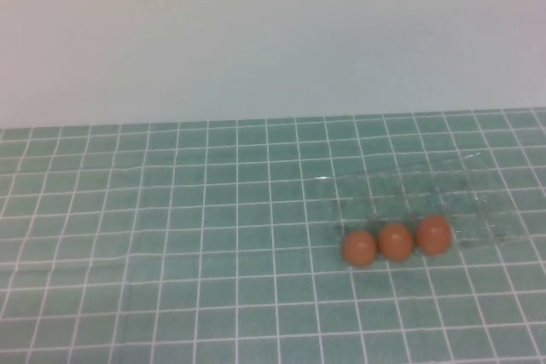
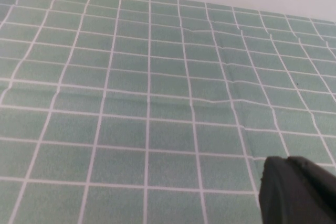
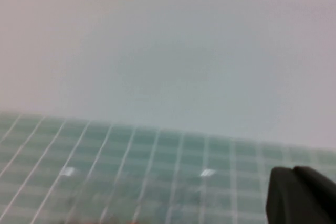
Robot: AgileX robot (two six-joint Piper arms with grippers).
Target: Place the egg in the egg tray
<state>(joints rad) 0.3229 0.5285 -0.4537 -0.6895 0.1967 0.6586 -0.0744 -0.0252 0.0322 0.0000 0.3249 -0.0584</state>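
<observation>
Three orange-brown eggs lie in a row in the high view: left egg (image 1: pixel 359 247), middle egg (image 1: pixel 395 241), right egg (image 1: pixel 433 234). They sit along the near edge of the clear egg tray (image 1: pixel 478 189); I cannot tell whether they rest in its front cups or just in front of it. The tray also shows faintly in the right wrist view (image 3: pixel 157 198). My left gripper (image 2: pixel 289 160) is shut and empty over bare cloth. My right gripper (image 3: pixel 294 170) is shut and empty, above and short of the tray. Neither arm shows in the high view.
A green checked cloth (image 1: pixel 171 236) covers the table, with slight creases. A plain pale wall (image 1: pixel 273 31) stands behind the table's far edge.
</observation>
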